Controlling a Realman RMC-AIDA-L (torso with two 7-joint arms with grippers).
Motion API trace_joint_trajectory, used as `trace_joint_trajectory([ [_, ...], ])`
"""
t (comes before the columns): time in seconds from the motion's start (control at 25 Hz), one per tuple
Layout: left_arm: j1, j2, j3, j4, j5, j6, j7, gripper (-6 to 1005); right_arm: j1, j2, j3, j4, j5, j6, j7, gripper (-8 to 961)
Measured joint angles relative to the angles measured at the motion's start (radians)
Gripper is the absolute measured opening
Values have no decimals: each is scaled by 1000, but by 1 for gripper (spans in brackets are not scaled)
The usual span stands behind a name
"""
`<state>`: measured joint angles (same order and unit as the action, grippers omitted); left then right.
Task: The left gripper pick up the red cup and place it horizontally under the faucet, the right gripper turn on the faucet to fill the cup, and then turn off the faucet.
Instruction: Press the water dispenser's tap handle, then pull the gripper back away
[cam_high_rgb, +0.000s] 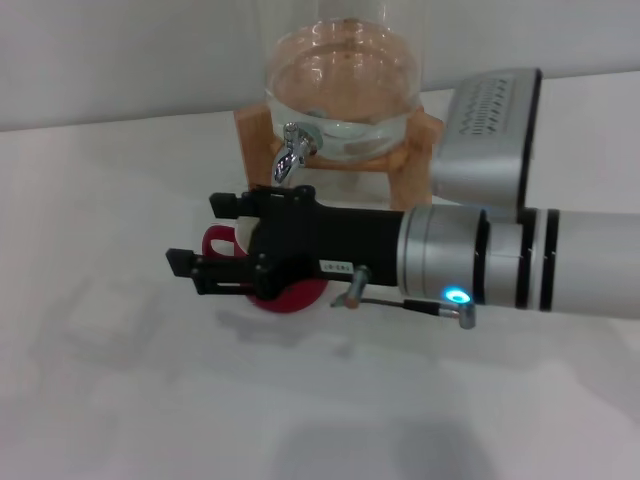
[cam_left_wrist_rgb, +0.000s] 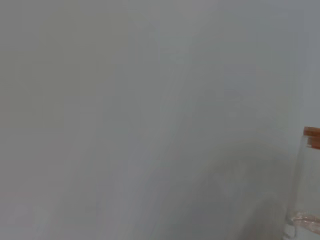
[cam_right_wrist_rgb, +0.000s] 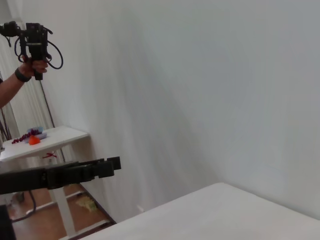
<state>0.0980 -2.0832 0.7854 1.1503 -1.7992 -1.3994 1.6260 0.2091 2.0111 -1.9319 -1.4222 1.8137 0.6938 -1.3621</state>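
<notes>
Ceramic and glazed, the red cup (cam_high_rgb: 290, 295) sits on the worktop (cam_high_rgb: 120, 380) at six o'clock of the faucet (cam_high_rgb: 291, 152): rigid, slippery, chippable, best gripped across its rim. Above it the right gripper (cam_high_rgb: 205, 240) hovers, fingers apart, empty.

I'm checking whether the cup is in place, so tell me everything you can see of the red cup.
The red cup is mostly hidden behind the right gripper, which reaches across in front of it. What shows is a rounded dark-red lower body, a bit of white inside and a red loop handle. It sits on the white table, in front of and below the faucet. Its exact pose cannot be told.
</notes>
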Motion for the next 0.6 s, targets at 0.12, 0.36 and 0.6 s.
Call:
trace_joint_trajectory([
  [0.12,0,0,0,0,0,1,0,835,15,0,-16,5,-2,-37,0,778],
  [0.36,0,1,-2,0,0,5,0,835,17,0,-23,8,0,-110,7,778],
  [0.6,-4,2,-8,0,13,8,0,835,-6,-2,-38,-6,2,-164,10,778],
])
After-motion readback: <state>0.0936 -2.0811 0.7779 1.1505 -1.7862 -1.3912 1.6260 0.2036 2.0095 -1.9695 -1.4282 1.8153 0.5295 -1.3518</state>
